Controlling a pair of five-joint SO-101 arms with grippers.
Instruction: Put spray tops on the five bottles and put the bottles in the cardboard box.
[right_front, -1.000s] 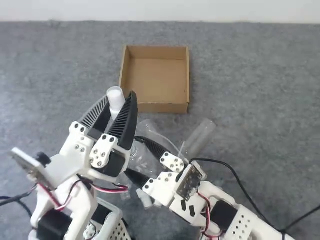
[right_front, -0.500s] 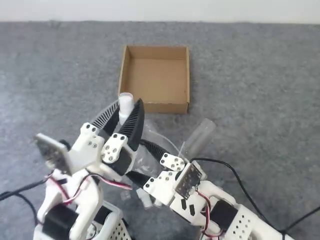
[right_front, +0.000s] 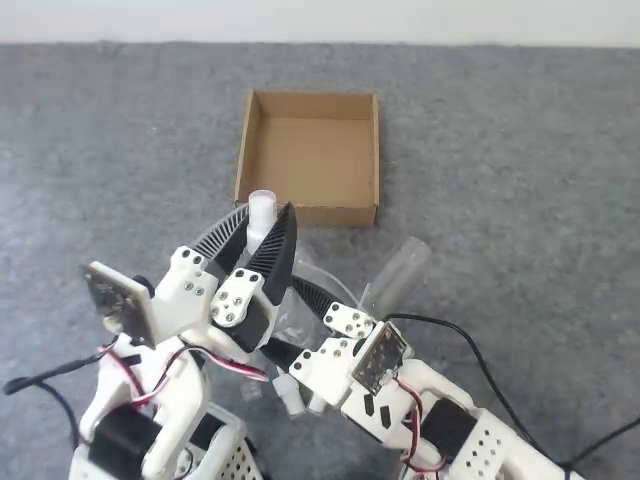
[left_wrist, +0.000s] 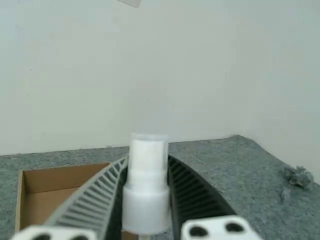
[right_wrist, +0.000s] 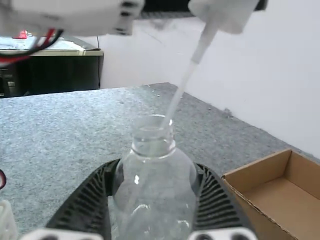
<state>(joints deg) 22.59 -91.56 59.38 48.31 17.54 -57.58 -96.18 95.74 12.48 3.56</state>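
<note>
High view: ribbed left fingers tight on spray top, right fingers on bottle

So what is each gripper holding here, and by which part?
The left gripper clamps the white plastic spray top by the sides of its collar; the right gripper grips the clear plastic bottle around its shoulder, below the neck.

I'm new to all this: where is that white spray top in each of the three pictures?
High view: the spray top sticks up between the left gripper's black fingers, near the cardboard box's front wall.
Left wrist view: the spray top is clamped between the fingers, with the cardboard box behind.
Right wrist view: the spray top is above the bottle, its tube reaching the open neck.
Shared landmark: the cardboard box.
</note>
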